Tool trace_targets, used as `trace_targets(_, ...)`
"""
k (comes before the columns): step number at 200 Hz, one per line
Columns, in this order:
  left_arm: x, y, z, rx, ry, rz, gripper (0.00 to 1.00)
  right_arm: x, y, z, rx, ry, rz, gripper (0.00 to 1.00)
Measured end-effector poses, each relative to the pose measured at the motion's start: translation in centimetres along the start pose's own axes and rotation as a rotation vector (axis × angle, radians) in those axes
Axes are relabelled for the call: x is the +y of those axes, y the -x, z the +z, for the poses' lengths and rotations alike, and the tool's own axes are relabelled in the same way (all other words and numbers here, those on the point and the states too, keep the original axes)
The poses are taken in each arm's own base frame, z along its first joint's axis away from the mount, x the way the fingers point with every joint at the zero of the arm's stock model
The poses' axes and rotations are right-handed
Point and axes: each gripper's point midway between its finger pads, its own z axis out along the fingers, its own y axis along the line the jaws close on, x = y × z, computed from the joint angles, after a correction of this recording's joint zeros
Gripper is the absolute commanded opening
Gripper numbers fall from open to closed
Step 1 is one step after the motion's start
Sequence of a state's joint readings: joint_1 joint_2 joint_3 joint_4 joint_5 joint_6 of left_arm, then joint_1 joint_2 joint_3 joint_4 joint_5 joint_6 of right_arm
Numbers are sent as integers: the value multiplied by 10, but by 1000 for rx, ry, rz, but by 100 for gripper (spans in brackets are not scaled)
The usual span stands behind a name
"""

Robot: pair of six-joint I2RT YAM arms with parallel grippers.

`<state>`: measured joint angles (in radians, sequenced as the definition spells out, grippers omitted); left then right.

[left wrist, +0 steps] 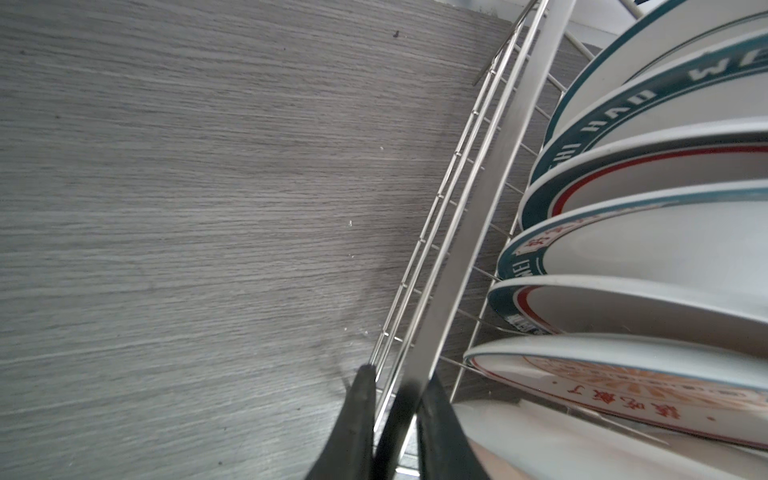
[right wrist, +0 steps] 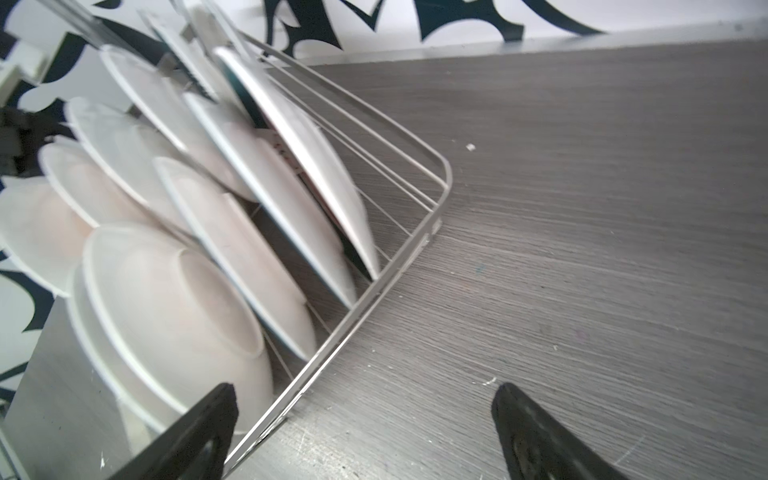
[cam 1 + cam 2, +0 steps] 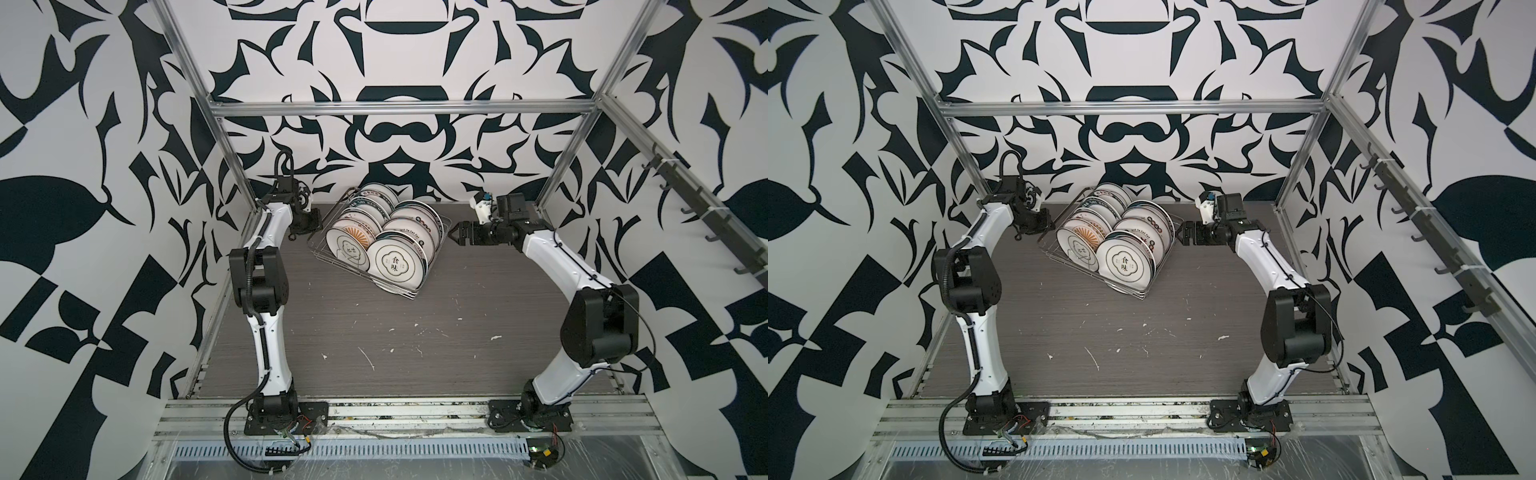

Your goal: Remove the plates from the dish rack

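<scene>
The silver wire dish rack [image 3: 319, 250] [image 3: 1045, 246] stands at the back middle of the table, turned at an angle. It holds several white plates [image 3: 392, 266] [image 3: 1125, 266] on edge in two rows, with teal rims, Chinese characters and an orange sunburst. My left gripper [image 3: 311, 228] [image 1: 401, 374] is at the rack's left side, shut on its flat top rim [image 1: 478, 208]; plates [image 1: 644, 299] stand just beside it. My right gripper [image 3: 457, 235] [image 2: 365, 388] hangs open at the rack's right side, its fingers still a little way out from the wire rim [image 2: 395, 286].
The table [image 3: 415, 332] is grey wood grain with small white flecks. Aluminium frame posts [image 3: 232, 166] stand at the back corners and patterned walls close in on three sides. A rail with hooks [image 3: 706, 224] runs along the right wall.
</scene>
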<state>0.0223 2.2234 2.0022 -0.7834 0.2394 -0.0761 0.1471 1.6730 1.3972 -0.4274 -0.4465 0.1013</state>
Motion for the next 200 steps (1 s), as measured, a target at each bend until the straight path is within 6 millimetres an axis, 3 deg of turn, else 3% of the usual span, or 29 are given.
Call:
trace_targets(63, 4, -6, -2, -13, -1, -60, 11, 61, 1, -8, -28, 90, -171, 100)
trace_targets(116, 9, -19, -10, -24, 10, -115, 12, 101, -18, 11, 27, 108, -352, 96)
trace_targets(145, 12, -26, -15, -25, 22, -141, 23, 117, -22, 27, 56, 92, -447, 93)
trace_targets(157, 14, -30, -16, -19, 31, -166, 33, 120, -22, 33, 64, 85, -475, 90)
trace_targets(177, 23, -51, -11, 38, 64, -231, 38, 118, -19, 42, 77, 61, -500, 87)
trace_targets(200, 29, -60, -12, 63, 91, -263, 54, 113, -19, 53, 97, 42, -517, 83)
